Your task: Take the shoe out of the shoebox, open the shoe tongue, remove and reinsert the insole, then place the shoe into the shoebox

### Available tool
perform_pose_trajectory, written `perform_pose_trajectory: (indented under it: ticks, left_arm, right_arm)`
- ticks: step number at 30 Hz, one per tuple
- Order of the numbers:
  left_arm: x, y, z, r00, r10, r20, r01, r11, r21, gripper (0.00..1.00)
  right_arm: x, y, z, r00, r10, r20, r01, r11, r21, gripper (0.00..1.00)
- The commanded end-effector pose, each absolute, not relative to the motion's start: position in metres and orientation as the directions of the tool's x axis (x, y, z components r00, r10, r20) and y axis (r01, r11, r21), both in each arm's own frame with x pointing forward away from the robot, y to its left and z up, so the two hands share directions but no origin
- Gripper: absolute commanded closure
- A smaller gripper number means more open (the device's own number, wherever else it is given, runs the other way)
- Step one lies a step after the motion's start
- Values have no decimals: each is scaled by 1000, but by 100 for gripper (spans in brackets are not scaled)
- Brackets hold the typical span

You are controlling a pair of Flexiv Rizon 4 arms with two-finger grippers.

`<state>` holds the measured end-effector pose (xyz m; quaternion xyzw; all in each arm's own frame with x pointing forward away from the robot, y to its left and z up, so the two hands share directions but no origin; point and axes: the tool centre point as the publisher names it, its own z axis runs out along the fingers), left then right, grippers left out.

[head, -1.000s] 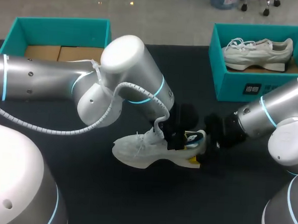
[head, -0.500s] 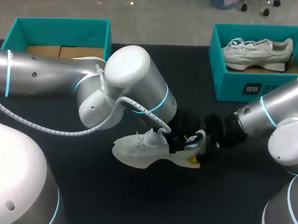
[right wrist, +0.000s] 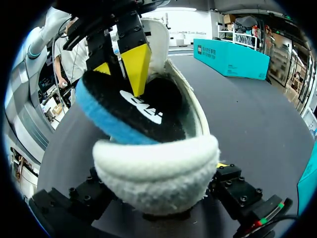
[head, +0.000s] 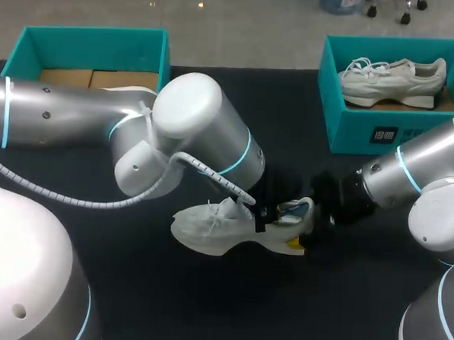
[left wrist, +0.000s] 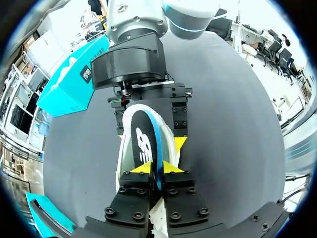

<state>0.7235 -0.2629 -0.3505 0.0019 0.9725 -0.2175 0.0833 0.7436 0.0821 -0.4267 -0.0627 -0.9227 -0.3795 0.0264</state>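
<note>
Subject item: the white shoe [head: 209, 228] lies out of any box on the dark counter [head: 167, 304], near its middle, sole down, with the heel toward the right arm. Its insole [left wrist: 144, 148], black on top with a blue edge, stands partly raised out of the heel opening.

Left hand [left wrist: 156, 168]: clenched on the insole, one yellow tip on each face of the blue edge. Judged purpose: to draw the insole out of the shoe or feed it back in; which of the two cannot be determined.

Right hand [right wrist: 156, 201]: grasping the shoe at the heel, one finger down each side. Judged purpose: to brace the shoe on the counter so it does not lift or slide with the insole.

Surroundings: an open teal shoebox [head: 89, 37] stands at the far left and shows only its cardboard floor, so it is the likely destination for this shoe. A second teal shoebox [head: 351, 131] at the far right holds another white shoe [head: 392, 80]. Both boxes are well apart from the work.

Not verifiable: the heel opening is partly covered by the left hand in the head view. The toe is cut off beneath the left hand in its own view. The front of the insole is hidden, so how far it is seated in the shoe cannot be told. The right hand's fingertips are mostly masked by the heel.
</note>
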Motion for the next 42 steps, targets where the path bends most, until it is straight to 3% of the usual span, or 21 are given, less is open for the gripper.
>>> perform_pose_trajectory:
  ticks: [1,11,42]
  left_arm:
    - [723,-257,-347,-985,-39,-171,39,903,-429,100]
    - [720,-252,-336,-987,-43,-153,29,897,-441,100]
    - [730,-275,-237,-997,25,-66,65,692,-719,100]
  right_arm:
    - [743,84,-431,-991,96,96,136,706,695,100]
    - [743,84,-431,-991,96,96,136,706,695,100]
    - [743,84,-431,-991,96,96,136,706,695,100]
